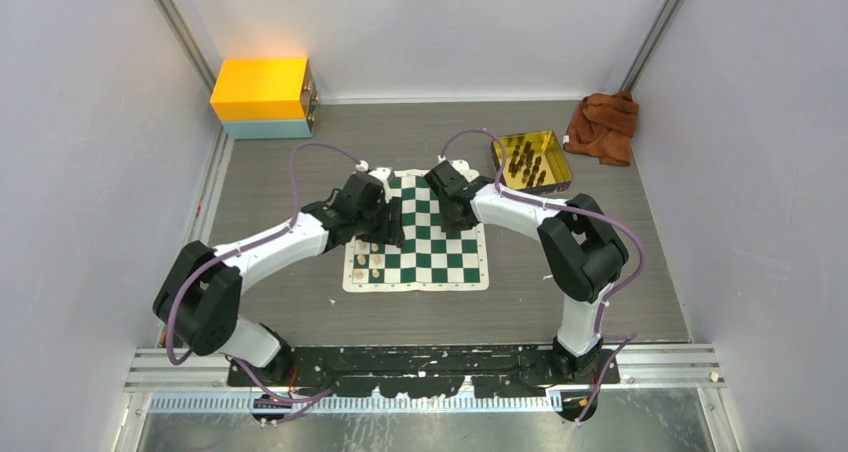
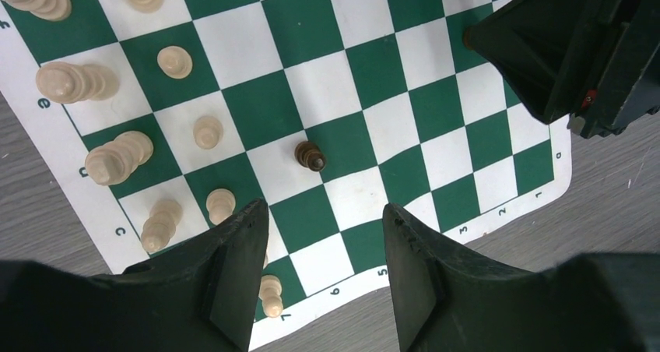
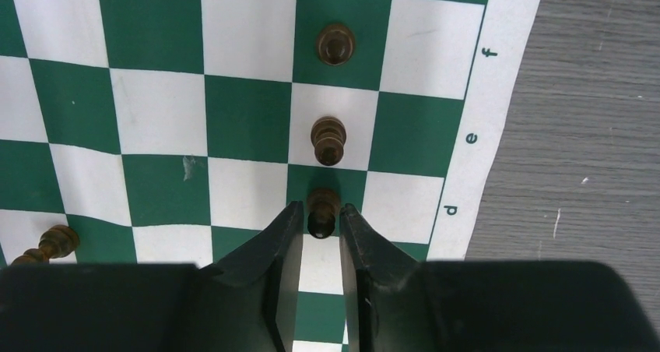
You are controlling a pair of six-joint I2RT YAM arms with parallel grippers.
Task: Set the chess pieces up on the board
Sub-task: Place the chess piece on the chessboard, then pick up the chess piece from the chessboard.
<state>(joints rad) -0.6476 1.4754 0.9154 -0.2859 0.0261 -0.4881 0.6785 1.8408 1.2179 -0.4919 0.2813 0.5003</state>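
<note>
The green and white board (image 1: 432,255) lies mid-table. Cream pieces (image 1: 368,262) stand along its left side; in the left wrist view they fill the left squares (image 2: 68,82). My left gripper (image 2: 323,212) is open and empty over the board's edge, with a lone dark pawn (image 2: 310,156) just ahead of it. My right gripper (image 3: 321,209) is shut on a dark pawn (image 3: 322,212) that stands on a green square by the letter d. Two more dark pawns (image 3: 329,139) (image 3: 336,44) stand in line beyond it. In the top view both grippers (image 1: 388,222) (image 1: 455,212) are over the board.
A gold tray (image 1: 556,161) with several dark pieces sits at the back right, beside an orange-brown cloth (image 1: 603,127). A yellow box (image 1: 262,97) stands at the back left. Another dark piece (image 3: 50,243) lies at the lower left of the right wrist view.
</note>
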